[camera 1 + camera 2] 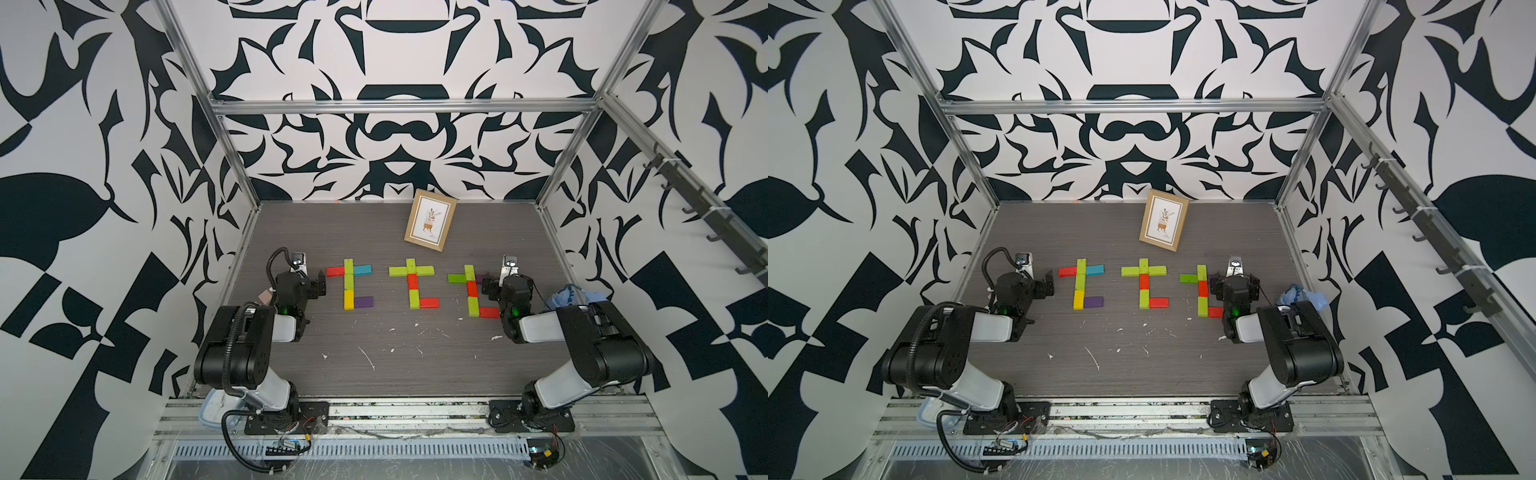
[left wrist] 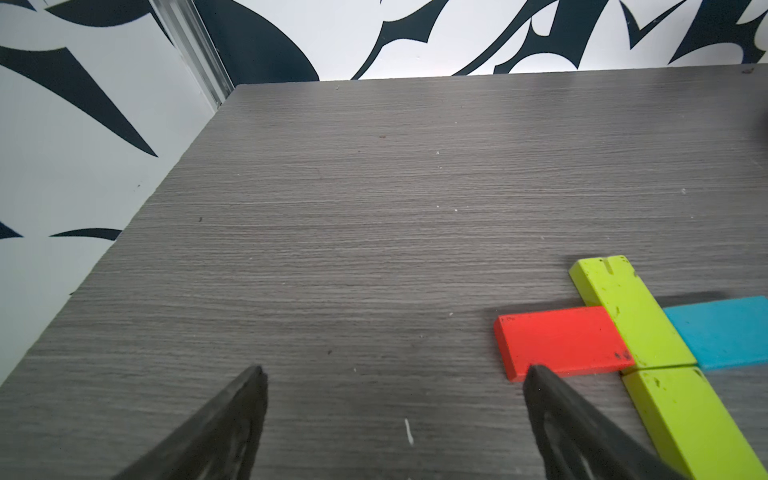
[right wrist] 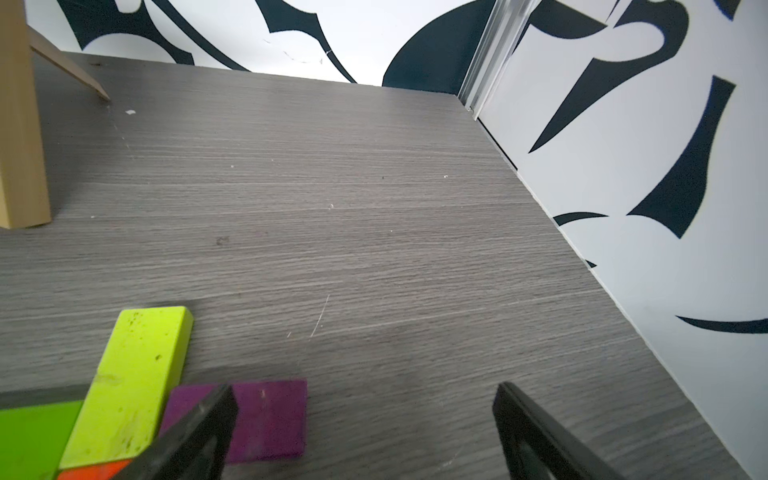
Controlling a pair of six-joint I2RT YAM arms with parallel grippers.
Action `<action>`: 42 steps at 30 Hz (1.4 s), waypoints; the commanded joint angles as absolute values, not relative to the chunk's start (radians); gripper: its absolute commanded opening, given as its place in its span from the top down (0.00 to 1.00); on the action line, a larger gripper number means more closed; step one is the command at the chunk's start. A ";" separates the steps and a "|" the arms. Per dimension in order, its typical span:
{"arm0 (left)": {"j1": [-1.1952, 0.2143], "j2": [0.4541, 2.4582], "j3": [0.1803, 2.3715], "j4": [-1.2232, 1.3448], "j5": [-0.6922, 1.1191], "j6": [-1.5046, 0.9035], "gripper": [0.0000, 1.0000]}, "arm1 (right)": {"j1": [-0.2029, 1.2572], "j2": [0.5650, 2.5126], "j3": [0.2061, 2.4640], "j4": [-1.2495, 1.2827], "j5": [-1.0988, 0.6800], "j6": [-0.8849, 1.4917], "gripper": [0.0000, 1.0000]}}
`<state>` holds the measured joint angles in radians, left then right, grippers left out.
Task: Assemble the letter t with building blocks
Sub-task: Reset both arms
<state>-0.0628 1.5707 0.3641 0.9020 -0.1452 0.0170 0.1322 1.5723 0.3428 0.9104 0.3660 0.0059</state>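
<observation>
Building blocks [image 1: 412, 281] lie flat in three t shapes — pieces touching.

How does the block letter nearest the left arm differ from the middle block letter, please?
Crossbar: the letter nearest the left arm has a red block and a blue block; the middle letter has lime green blocks.
Foot: purple block in the left-arm letter, red foot block in the middle letter.
Lower stem: yellow block in the left-arm letter, lime green block in the middle letter.
Both lie flat on the table as t shapes.
</observation>
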 commanded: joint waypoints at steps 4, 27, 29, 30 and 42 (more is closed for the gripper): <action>-0.061 1.567 0.370 0.928 -0.127 -0.001 0.00 | 0.133 1.561 0.342 0.951 0.374 0.017 0.01; -0.015 1.548 0.349 0.928 0.230 0.076 0.00 | 0.127 1.561 0.343 0.946 0.353 0.015 0.01; -0.015 1.561 0.338 0.980 0.226 0.073 0.00 | 0.127 1.561 0.343 0.946 0.353 0.017 0.01; -0.015 1.562 0.348 0.966 0.161 0.049 0.00 | 0.127 1.560 0.344 0.946 0.353 0.015 0.01; 0.015 1.563 0.360 0.938 0.179 0.011 0.00 | 0.127 1.561 0.343 0.946 0.351 0.016 0.01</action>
<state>0.0040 1.5700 0.3599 0.9016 0.1299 0.0196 0.1303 1.5723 0.3424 0.9176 0.3515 0.0086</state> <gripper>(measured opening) 0.997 0.993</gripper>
